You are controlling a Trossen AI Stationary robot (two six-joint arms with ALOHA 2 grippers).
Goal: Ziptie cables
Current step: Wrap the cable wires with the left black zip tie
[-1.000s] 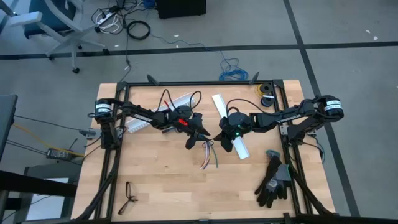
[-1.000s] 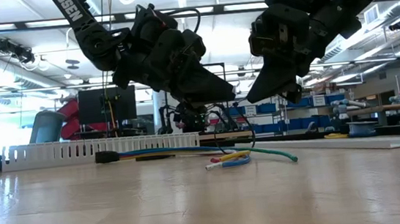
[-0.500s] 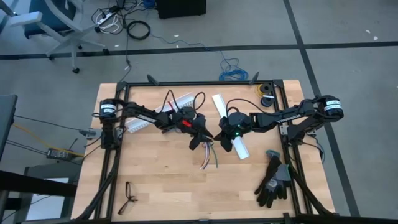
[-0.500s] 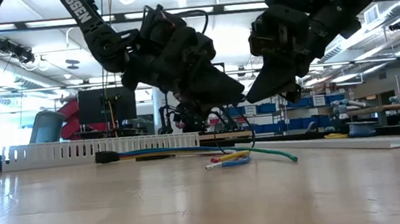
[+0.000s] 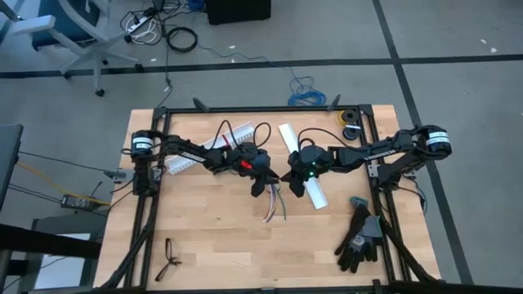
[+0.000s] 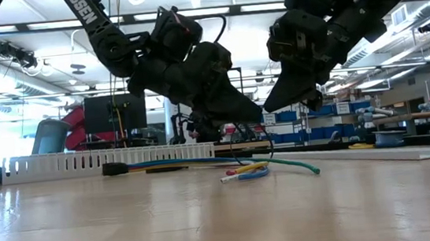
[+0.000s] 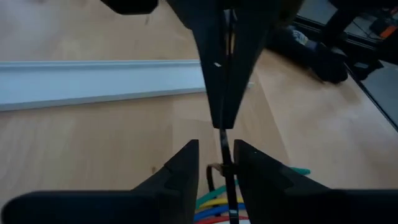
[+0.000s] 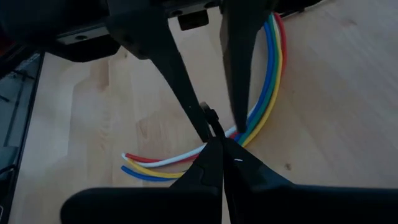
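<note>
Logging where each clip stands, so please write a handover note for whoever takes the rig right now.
Left hand: open, above mid-table, its fingers either side of a thin black strip.
Right hand: shut on that strip, tip to tip with the left hand.
Cables: lying on the table under both hands, loose ends fanned out.
Done: strip picked up.
Left: the tie is looped round the cables and threaded; tighten it.

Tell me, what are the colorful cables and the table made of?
The cables look like wires in smooth, slightly glossy plastic coating; they bend in soft curves. The table looks like pale wood with a matte finish, showing plank seams and grain.
</note>
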